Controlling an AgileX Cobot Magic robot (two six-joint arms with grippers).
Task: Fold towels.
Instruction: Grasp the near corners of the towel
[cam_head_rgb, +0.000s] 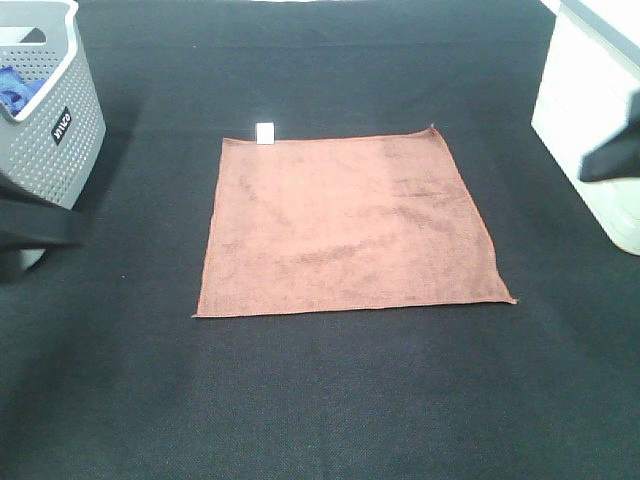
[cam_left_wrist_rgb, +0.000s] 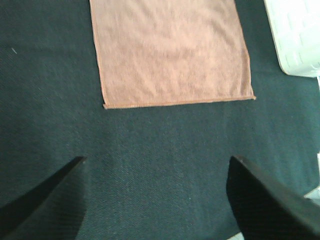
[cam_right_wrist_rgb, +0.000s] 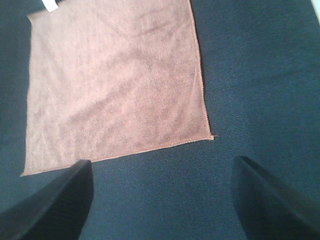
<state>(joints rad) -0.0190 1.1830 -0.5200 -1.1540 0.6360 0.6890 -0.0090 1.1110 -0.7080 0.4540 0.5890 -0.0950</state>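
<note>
Overhead first: brown towel (cam_head_rgb: 350, 225) spread flat, single layer, white tag (cam_head_rgb: 265, 132) on its far edge, presumably laid open for easy corner reach from either side. Left wrist: left gripper (cam_left_wrist_rgb: 157, 159) wide apart, holding nothing, towel well ahead. Right wrist: right gripper (cam_right_wrist_rgb: 162, 162) likewise wide, empty, towel corner just ahead; weave too blurred to judge.

A rust-brown towel (cam_head_rgb: 350, 225) lies on black cloth (cam_head_rgb: 320, 400); the perforated basket (cam_head_rgb: 70, 140) is grey.

We see bare black tabletop (cam_head_rgb: 320, 400) on every side of the flat towel (cam_head_rgb: 345, 225). A grey basket (cam_head_rgb: 70, 130) crowds the far left and a white bin (cam_head_rgb: 590, 100) the far right.
</note>
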